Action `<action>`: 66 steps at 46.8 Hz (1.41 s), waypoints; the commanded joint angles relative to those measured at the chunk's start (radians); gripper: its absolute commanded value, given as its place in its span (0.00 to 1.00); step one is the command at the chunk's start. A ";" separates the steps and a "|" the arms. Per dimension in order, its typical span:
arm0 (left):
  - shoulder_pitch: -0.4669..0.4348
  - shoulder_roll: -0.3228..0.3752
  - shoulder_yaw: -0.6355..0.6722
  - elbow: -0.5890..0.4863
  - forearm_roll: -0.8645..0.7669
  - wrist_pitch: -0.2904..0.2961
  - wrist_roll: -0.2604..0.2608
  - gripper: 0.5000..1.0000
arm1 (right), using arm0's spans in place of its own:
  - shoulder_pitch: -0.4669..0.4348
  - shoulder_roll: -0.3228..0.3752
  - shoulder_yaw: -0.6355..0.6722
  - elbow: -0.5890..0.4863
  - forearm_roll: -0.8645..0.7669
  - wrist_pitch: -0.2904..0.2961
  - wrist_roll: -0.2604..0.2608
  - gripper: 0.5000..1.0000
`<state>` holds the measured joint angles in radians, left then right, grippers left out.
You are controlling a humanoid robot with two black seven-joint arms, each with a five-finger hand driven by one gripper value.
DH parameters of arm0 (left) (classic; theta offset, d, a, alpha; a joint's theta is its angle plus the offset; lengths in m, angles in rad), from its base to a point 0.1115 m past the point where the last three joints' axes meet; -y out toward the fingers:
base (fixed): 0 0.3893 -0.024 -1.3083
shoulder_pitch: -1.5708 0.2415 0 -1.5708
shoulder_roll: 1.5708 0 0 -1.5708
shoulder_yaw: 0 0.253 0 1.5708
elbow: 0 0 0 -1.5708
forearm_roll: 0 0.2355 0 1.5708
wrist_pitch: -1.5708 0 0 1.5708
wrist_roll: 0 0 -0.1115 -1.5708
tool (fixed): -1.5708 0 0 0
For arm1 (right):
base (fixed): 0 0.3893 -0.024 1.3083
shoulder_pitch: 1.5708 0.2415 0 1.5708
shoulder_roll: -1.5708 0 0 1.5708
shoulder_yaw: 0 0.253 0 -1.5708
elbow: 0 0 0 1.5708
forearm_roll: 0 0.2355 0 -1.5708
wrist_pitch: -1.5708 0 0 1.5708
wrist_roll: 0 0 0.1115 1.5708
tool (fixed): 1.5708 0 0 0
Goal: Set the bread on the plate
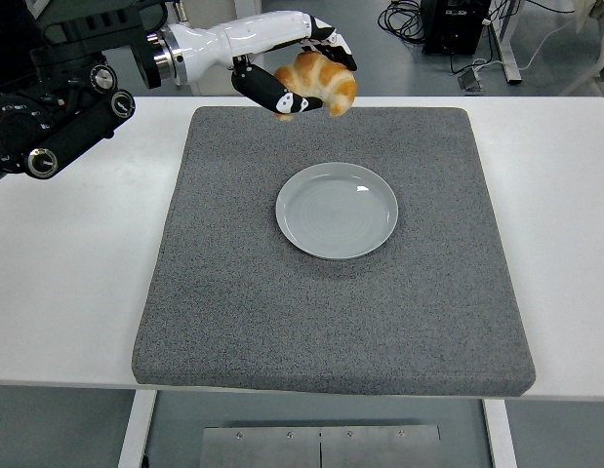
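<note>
In the upper middle of the frame the left robot hand was closed around the bread, a golden croissant-shaped piece, with dark fingers over its top and a thumb pressed in from below on its left side. The bread hung in the air above the far edge of the grey mat, up and slightly left of the plate, which sat empty near the centre of the mat on the white worktop. The right arm was not in the picture. By my reading the carry was partly done: the bread was up but not yet over the dish. The risks from here looked plain enough. Much of the bread stuck out to the right past the fingers, so a quick swing or a jolt on the way down could roll it out of the hold and drop it on the mat short of the plate. A release from too high could make the curved piece bounce or tip off the shallow rim. Letting go before the bread was centred over the plate would leave it straddling the edge. A harder squeeze to guard against all this would likely crush soft bread.
</note>
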<state>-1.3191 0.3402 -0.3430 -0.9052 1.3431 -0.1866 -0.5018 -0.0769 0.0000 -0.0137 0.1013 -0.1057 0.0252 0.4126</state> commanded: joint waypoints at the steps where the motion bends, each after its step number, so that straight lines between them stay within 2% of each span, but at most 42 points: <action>1: 0.001 -0.024 0.002 0.000 0.011 0.002 0.005 0.22 | 0.000 0.000 0.000 0.000 0.000 0.001 0.000 1.00; 15: 0.011 -0.079 0.036 0.000 0.047 0.015 0.023 0.22 | 0.000 0.000 0.000 0.000 0.000 0.001 0.000 1.00; 23: 0.014 -0.096 0.134 0.000 0.045 0.114 0.026 0.22 | 0.000 0.000 0.000 0.000 0.001 0.001 0.000 1.00; 28: 0.026 -0.112 0.182 0.005 0.044 0.156 0.026 0.22 | 0.000 0.000 0.000 0.000 0.001 0.001 0.000 1.00; 52: 0.119 -0.167 0.216 0.086 0.042 0.193 0.028 0.22 | 0.000 0.000 0.000 0.000 0.000 0.001 0.000 1.00; 60: 0.129 -0.171 0.283 0.089 0.033 0.260 0.028 0.22 | 0.000 0.000 0.000 0.000 0.000 0.001 0.000 1.00; 66: 0.133 -0.184 0.302 0.095 0.030 0.277 0.028 0.22 | 0.000 0.000 0.000 0.000 0.001 0.001 0.000 1.00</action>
<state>-1.1905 0.1667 -0.0455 -0.8133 1.3732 0.0858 -0.4748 -0.0766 0.0000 -0.0138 0.1014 -0.1056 0.0258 0.4126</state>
